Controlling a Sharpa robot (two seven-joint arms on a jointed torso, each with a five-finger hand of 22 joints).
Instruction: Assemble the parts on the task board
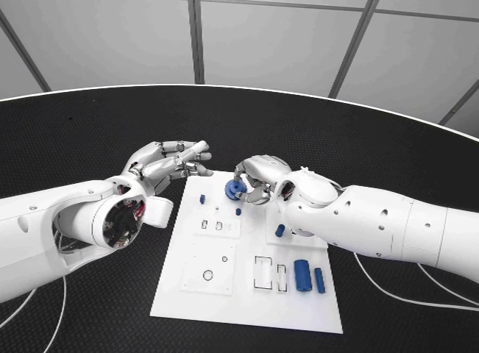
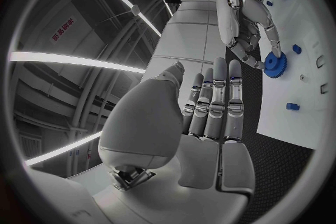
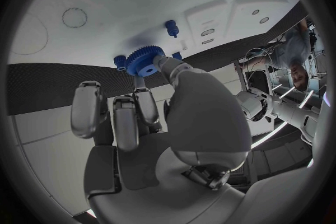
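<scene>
One blue gear (image 1: 235,189) — right hand (image 1: 263,180) pinches it.

A black table (image 1: 90,132) carries the white task board (image 1: 250,294).

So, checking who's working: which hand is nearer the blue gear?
Right. The right hand holds the blue gear; the left hand sits apart beside the board's far corner.

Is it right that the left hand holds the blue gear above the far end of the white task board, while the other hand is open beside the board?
Not quite: the right hand holds the blue gear, as the head view and right wrist view show. The left hand is the open one, beside the white task board. The rest stands.
</scene>
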